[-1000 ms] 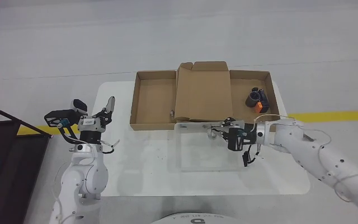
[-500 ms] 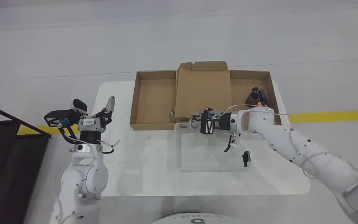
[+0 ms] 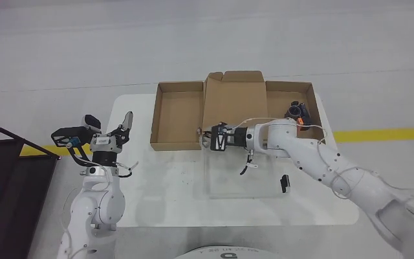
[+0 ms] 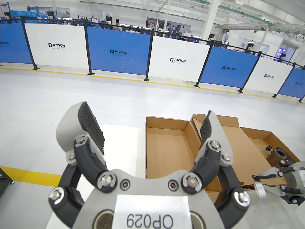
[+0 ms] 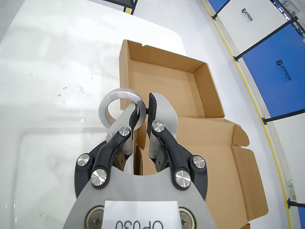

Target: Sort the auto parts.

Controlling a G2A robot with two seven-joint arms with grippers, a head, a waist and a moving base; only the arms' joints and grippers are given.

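One thin pinch is all you have: right gripper (image 5: 142, 110) clenched on one side of the metal ring (image 5: 119, 93), held at the near wall of the cardboard box (image 5: 164, 84), so clipping that wall could twist it loose onto the desk (image 5: 59, 48); left gripper (image 4: 146, 115) is released.

A box (image 3: 176, 116) sits on the table (image 3: 162, 194), part (image 3: 296, 113) in its right compartment.

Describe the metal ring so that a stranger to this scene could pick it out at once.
On the white table stands an open cardboard box with a flap in the middle. At its near wall, beside the left compartment, the right gripper pinches a ring by its rim. It is plain bright silver, unlike the dark part with orange in the right compartment.
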